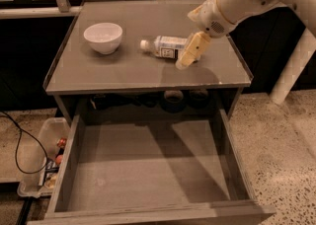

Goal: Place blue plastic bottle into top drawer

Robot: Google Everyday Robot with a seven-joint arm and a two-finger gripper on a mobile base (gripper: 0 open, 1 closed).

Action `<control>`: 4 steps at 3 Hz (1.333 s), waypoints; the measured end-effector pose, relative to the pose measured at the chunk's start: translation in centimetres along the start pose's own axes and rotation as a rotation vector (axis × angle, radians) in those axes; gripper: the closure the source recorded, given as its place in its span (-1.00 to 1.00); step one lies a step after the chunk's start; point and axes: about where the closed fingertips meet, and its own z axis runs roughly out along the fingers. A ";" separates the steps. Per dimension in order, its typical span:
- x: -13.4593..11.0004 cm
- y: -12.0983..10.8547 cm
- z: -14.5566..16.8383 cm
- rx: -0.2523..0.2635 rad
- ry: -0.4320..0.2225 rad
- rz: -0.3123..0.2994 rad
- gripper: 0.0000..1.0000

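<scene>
Pre-grasp step. Gripper [190, 51] sits over the right end of blue plastic bottle [165, 46], which lies on tabletop [98, 73], upper centre. Grip is open and empty. Next: clamp bottle, lift, lower into open top drawer [148, 169].

The gripper [190, 51], low over the tabletop [123, 71], covers the base end of the blue plastic bottle [165, 48]. The top drawer [143, 169] runs off the bottom edge at its front. The dark round things [174, 99] in the shadow under the tabletop can't be made out, nor can the small items [58, 151] in the floor bin [37, 162]
</scene>
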 end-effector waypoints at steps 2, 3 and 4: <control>-0.5 -2.5 4.7 -0.027 0.009 -0.052 -1.00; 0.8 -3.1 6.7 -0.055 0.025 -0.036 -1.00; 1.6 -3.4 8.1 -0.073 0.036 -0.025 -1.00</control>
